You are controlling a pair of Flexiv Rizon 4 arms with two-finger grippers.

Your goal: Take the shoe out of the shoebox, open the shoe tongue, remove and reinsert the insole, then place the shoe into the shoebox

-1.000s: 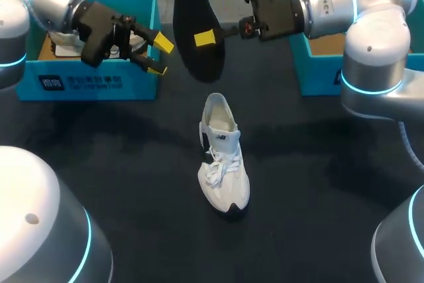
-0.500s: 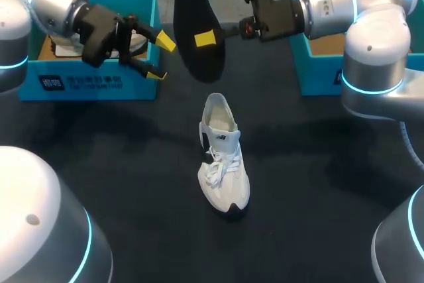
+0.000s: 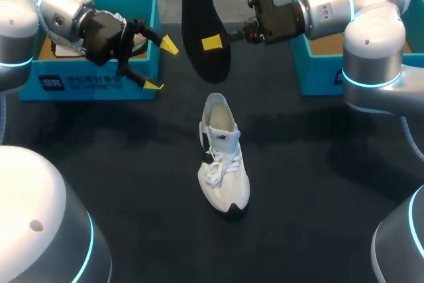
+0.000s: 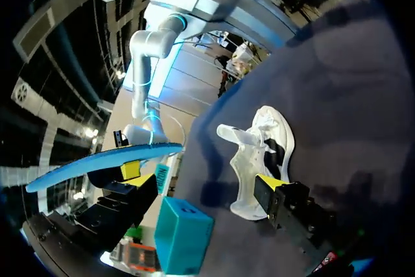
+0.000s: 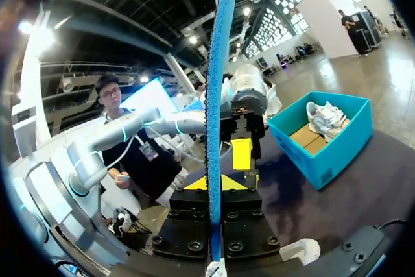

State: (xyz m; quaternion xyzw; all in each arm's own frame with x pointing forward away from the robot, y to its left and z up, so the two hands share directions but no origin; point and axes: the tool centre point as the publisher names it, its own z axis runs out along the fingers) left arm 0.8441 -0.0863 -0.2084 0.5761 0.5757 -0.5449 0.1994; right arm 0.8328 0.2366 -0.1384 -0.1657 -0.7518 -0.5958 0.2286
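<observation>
A white shoe lies on the black table, its heel toward the boxes; the left wrist view shows this shoe ahead of the fingers. The black insole, blue underneath, hangs upright above the table beyond the shoe's heel. My right gripper is shut on its edge. In the right wrist view the insole stands edge-on between the right gripper's fingers. My left gripper is open and empty in front of the left shoebox, just left of the insole. In its own view the left gripper gapes wide.
The teal left shoebox holds a second white shoe. Another teal box stands at the back right under my right arm, and appears as a teal box in the left wrist view. Bare black table surrounds the shoe.
My left wrist has turned, so its yellow tips now stand farther apart, one above the other. The right gripper has shifted the insole slightly to the right. The shoe has not moved.
</observation>
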